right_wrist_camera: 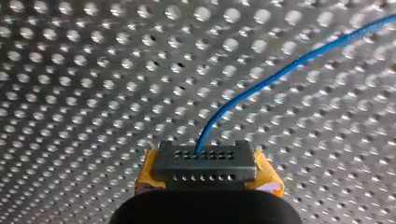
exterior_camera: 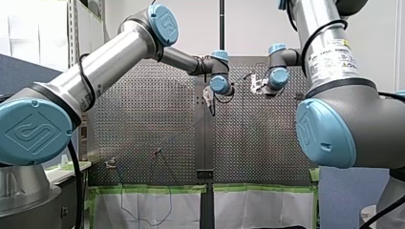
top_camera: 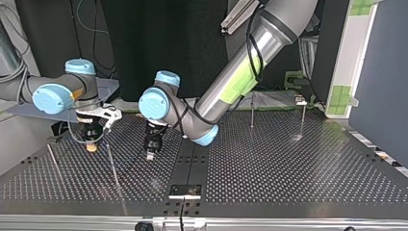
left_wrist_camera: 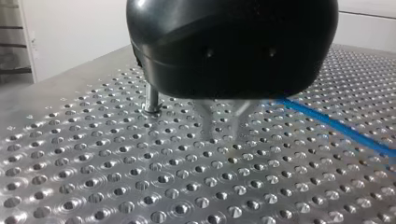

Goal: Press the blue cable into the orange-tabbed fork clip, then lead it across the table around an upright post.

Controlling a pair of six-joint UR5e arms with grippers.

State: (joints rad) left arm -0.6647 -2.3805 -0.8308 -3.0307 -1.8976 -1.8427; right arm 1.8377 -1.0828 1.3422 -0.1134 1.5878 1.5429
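left arm (exterior_camera: pixel 110 62): enters at the front view's left, elbow high, forearm stretched toward the middle of the table's (top_camera: pixel 288 163) far edge.
left wrist (top_camera: pixel 155 102): bent over, blue caps showing.
left gripper (top_camera: pixel 150 155): black, points straight down, tip just above the table near its middle seam.
right arm (exterior_camera: pixel 329 52): enters at the front view's right, reaching toward the same far edge.
right gripper (top_camera: pixel 91 145): points down, low over the table, near left gripper but apart from it.
yellow pads (right_wrist_camera: pixel 268 176): closed, the blue cable (right_wrist_camera: pixel 261 84) leading out from between them.
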